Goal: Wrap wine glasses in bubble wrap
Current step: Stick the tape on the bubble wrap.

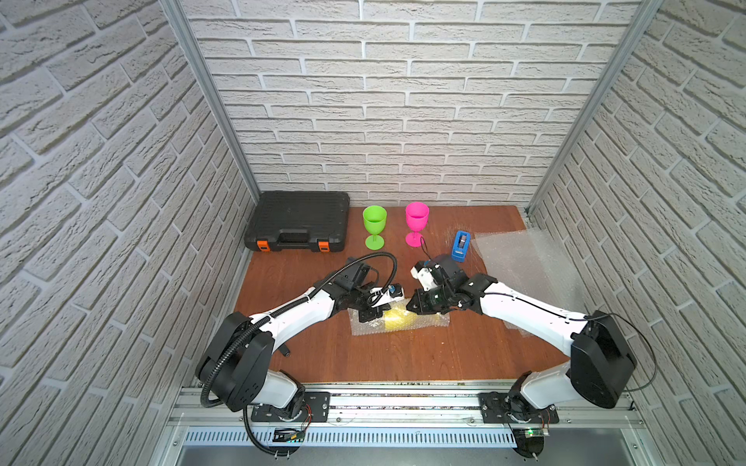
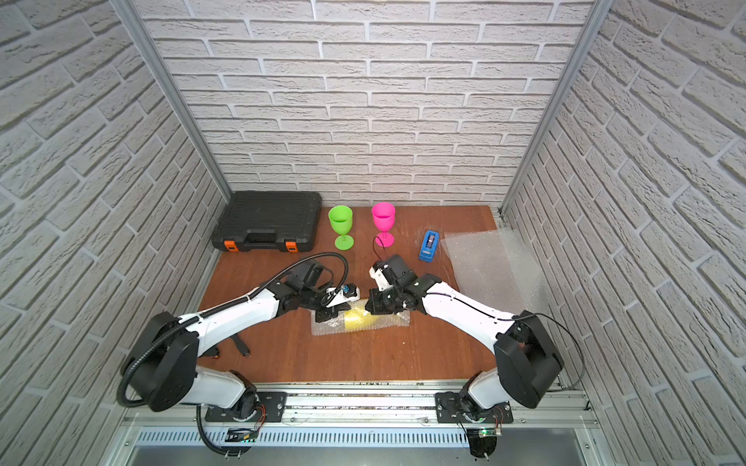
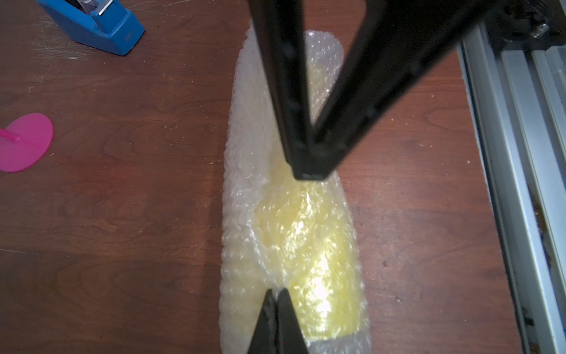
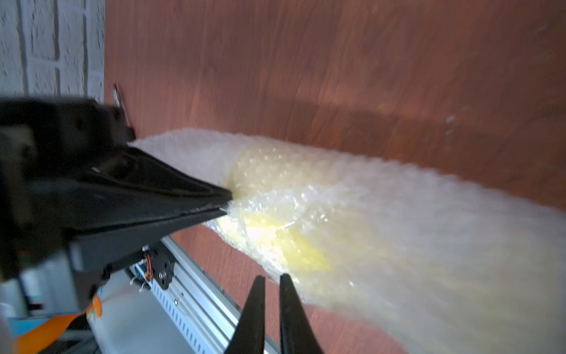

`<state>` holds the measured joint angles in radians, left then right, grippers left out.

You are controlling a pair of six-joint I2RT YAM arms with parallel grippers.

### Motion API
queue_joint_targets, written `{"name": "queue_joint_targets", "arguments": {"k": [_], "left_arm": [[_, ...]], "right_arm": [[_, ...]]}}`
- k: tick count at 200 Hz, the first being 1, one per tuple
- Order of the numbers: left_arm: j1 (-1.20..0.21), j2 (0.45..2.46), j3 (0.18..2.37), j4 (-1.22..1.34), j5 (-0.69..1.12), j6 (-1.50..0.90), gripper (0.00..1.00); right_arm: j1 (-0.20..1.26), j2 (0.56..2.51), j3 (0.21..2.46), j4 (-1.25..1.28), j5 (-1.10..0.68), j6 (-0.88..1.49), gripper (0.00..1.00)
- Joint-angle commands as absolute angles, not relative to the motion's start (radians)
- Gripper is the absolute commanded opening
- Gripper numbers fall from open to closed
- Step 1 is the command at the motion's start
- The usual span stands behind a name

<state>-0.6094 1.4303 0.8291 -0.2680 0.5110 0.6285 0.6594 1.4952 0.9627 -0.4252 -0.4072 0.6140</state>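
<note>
No legible txt, nos. or signs in any view. Blue tape dispenser (image 3: 101, 30): small embossed mark on its side near the base, too blurred to read. Black case (image 1: 298, 220) w/ orange latches: nothing readable at this res.

You see the bubble wrap (image 4: 398, 214) rolled into a tube around the yellow goblet (image 4: 291, 242), which shows through the film, lying on the brown table (image 4: 306, 61). Your right gripper (image 4: 272, 277) has its two black fingers (image 4: 255, 315) set almost together, a thin slit between them, tips just beside the roll; whether they pinch film is unclear. The left gripper (image 4: 228, 199) reaches in from the left, jaws closed to a point against the wrap, with the metal rail (image 4: 190, 294) along the table's near edge
</note>
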Motion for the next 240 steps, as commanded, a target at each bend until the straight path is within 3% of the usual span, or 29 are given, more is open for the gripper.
{"name": "queue_joint_targets", "arguments": {"k": [1, 37, 81, 117, 144, 175, 202, 240], "left_arm": [[-0.611, 1.423, 0.811, -0.269, 0.503, 0.636, 0.0], [-0.607, 1.428, 0.82, -0.279, 0.506, 0.641, 0.0], [-0.608, 1.425, 0.822, -0.281, 0.513, 0.642, 0.0], [-0.609, 1.43, 0.821, -0.27, 0.525, 0.639, 0.0], [-0.608, 1.414, 0.816, -0.264, 0.526, 0.638, 0.0], [-0.608, 1.391, 0.802, -0.255, 0.527, 0.638, 0.0], [-0.609, 1.391, 0.811, -0.267, 0.541, 0.638, 0.0], [-0.61, 1.39, 0.808, -0.264, 0.554, 0.638, 0.0]], "right_arm": [[0.683, 1.515, 0.93, -0.315, -0.515, 0.636, 0.1], [0.686, 1.524, 0.9, -0.431, -0.31, 0.615, 0.06], [0.686, 1.407, 0.936, -0.588, -0.254, 0.521, 0.08], [0.683, 1.334, 1.011, -0.673, -0.192, 0.274, 0.17], [0.677, 1.371, 1.082, -0.7, -0.234, -0.007, 0.4], [0.679, 1.436, 1.115, -0.713, -0.242, -0.431, 0.51], [0.678, 1.533, 1.188, -0.771, -0.169, -0.637, 0.62], [0.678, 1.655, 1.299, -0.859, -0.187, -0.809, 0.64]]}}
